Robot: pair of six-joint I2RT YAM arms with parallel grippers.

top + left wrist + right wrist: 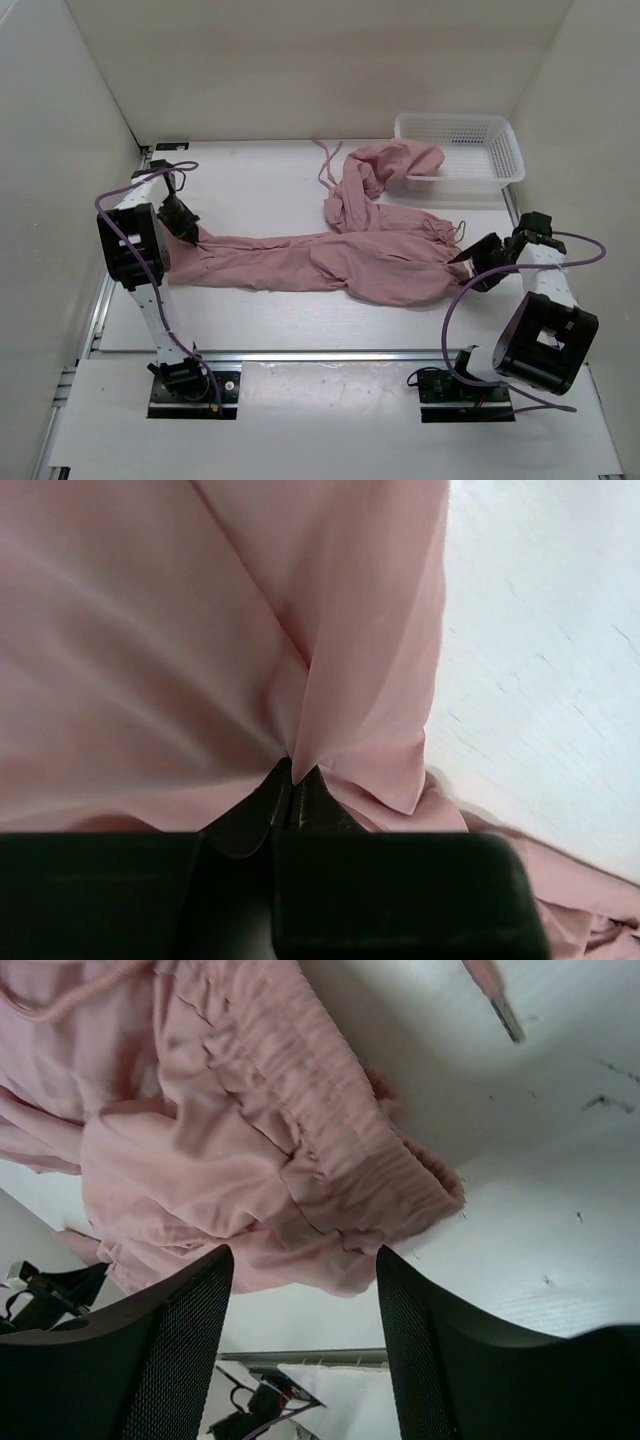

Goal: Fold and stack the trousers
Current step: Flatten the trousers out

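The dusty-pink trousers (340,262) lie across the table, one leg stretched left, the other bunched up toward the back. My left gripper (192,236) is shut on the leg's cuff end; in the left wrist view its jaws (291,772) pinch a fold of pink fabric (200,630). My right gripper (462,257) is open just right of the gathered waistband (330,1150), which lies in front of its two spread fingers (180,1340). A drawstring cord (326,160) trails at the back.
A white mesh basket (490,135) stands at the back right, with part of the bunched leg draped over its left rim. White walls close in the table on three sides. A metal rail (300,355) runs along the near edge.
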